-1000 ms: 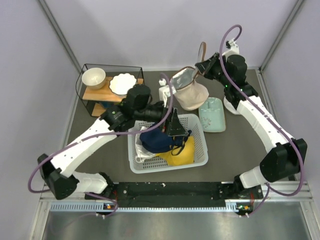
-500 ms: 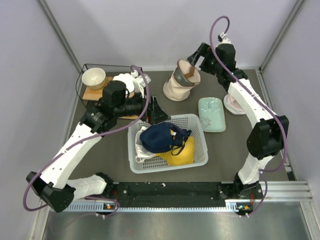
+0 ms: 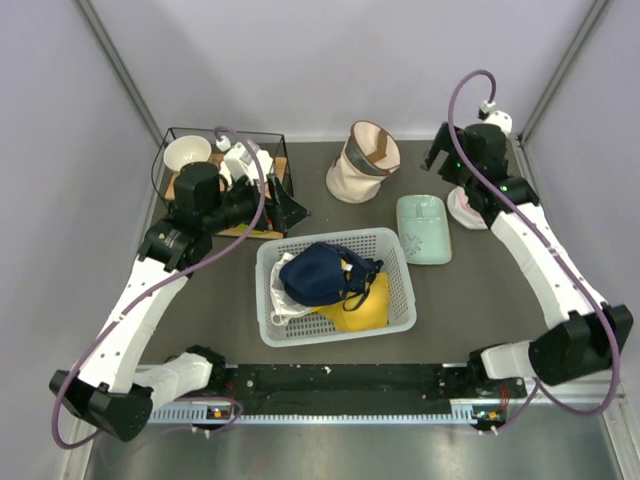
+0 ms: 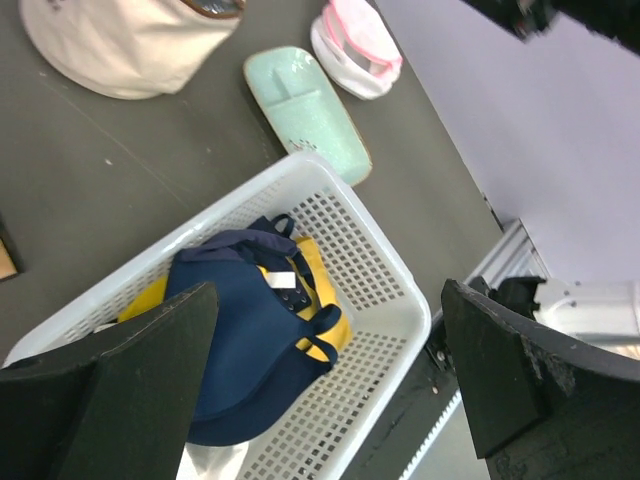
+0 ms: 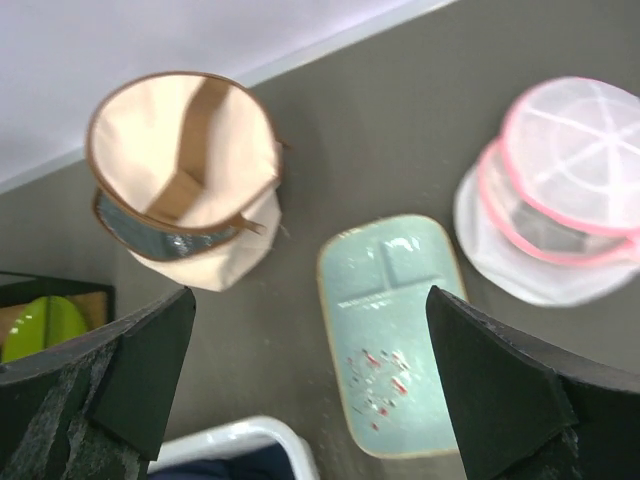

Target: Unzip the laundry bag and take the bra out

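Top external view, from the left: a black wire rack [image 3: 170,195] holds a white bowl [image 3: 188,155] on its wooden shelf. The left gripper [image 3: 292,205] hangs just beside the rack. Its jaws are spread wide with nothing between them, and the left wrist view looks down between the fingers onto the basket.

The white lattice basket [image 3: 400,300] sits at the middle of the table. In it the bra [image 3: 318,275] lies on top, navy cups up, over a yellow garment [image 3: 366,305] and a white cloth [image 3: 284,306]. No gripper touches it.

Behind the basket stands the laundry bag [image 3: 362,165], apart from both grippers. Its round end with the brown strap is tilted upward. In the right wrist view a greyish gap shows under that end's brown rim.

A mint-green tray [image 3: 423,228] lies to the right of the basket. Above it the right gripper [image 3: 438,152] hovers with its jaws fully apart and empty. A pink-edged mesh pouch [image 5: 560,190] lies just beside the tray.
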`<action>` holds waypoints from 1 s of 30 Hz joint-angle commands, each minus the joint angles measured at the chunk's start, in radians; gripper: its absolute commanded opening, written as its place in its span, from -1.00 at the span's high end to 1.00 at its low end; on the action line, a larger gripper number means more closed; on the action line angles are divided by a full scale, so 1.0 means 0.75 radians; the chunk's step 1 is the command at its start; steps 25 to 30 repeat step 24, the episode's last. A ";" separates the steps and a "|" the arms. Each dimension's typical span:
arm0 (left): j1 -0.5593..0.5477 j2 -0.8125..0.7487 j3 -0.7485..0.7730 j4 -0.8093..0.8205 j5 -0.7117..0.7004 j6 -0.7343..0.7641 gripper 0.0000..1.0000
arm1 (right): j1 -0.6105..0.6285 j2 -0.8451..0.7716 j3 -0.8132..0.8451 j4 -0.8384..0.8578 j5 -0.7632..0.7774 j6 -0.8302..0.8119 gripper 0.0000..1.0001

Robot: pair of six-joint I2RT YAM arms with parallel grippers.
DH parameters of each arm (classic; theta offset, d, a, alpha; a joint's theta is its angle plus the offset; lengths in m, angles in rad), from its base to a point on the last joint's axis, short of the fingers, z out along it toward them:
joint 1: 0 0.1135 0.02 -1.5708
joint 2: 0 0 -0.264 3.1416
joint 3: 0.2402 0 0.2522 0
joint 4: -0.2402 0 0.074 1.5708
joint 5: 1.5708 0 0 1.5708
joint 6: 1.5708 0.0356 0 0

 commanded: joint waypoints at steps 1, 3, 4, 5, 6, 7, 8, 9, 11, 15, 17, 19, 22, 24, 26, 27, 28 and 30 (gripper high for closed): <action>0.050 -0.056 -0.046 0.017 -0.083 0.001 -0.98 | -0.011 -0.157 -0.137 -0.116 0.149 -0.060 -0.98; 0.063 -0.072 -0.050 -0.018 -0.099 0.005 -0.98 | -0.011 -0.229 -0.182 -0.157 0.161 -0.085 -0.98; 0.071 -0.080 -0.048 -0.034 -0.106 0.003 -0.98 | -0.015 -0.251 -0.229 -0.173 0.168 -0.093 -0.98; 0.073 -0.101 -0.048 -0.047 -0.106 0.005 -0.98 | -0.011 -0.280 -0.252 -0.201 0.174 -0.101 -0.98; 0.073 -0.111 -0.050 -0.053 -0.114 0.005 -0.98 | -0.013 -0.324 -0.277 -0.218 0.184 -0.099 -0.98; 0.073 -0.125 -0.052 -0.057 -0.124 0.005 -0.98 | -0.013 -0.353 -0.327 -0.230 0.182 -0.097 -0.98; 0.073 -0.152 -0.058 -0.057 -0.148 0.005 -0.98 | -0.013 -0.378 -0.352 -0.247 0.178 -0.089 -0.98; 0.073 -0.166 -0.076 -0.057 -0.163 0.013 -0.98 | -0.011 -0.427 -0.377 -0.269 0.168 -0.083 -0.98; 0.073 -0.205 -0.099 -0.053 -0.206 0.019 -0.98 | -0.013 -0.472 -0.444 -0.292 0.151 -0.064 -0.98; 0.075 -0.250 -0.156 -0.051 -0.220 0.013 -0.98 | -0.009 -0.574 -0.547 -0.320 0.147 -0.036 -0.98; 0.073 -0.275 -0.170 -0.051 -0.222 0.007 -0.98 | -0.013 -0.619 -0.592 -0.331 0.157 -0.021 -0.98; 0.075 -0.291 -0.197 -0.047 -0.232 0.001 -0.98 | -0.013 -0.642 -0.626 -0.339 0.172 -0.009 -0.98; 0.073 -0.316 -0.219 -0.045 -0.224 -0.011 -0.98 | -0.011 -0.687 -0.665 -0.343 0.192 0.005 -0.98; 0.073 -0.322 -0.228 -0.047 -0.214 -0.025 -0.98 | -0.013 -0.705 -0.676 -0.345 0.198 0.014 -0.98; 0.073 -0.322 -0.228 -0.047 -0.214 -0.025 -0.98 | -0.013 -0.705 -0.676 -0.345 0.198 0.014 -0.98; 0.073 -0.322 -0.228 -0.047 -0.214 -0.025 -0.98 | -0.013 -0.705 -0.676 -0.345 0.198 0.014 -0.98; 0.073 -0.322 -0.228 -0.047 -0.214 -0.025 -0.98 | -0.013 -0.705 -0.676 -0.345 0.198 0.014 -0.98; 0.073 -0.322 -0.228 -0.047 -0.214 -0.025 -0.98 | -0.013 -0.705 -0.676 -0.345 0.198 0.014 -0.98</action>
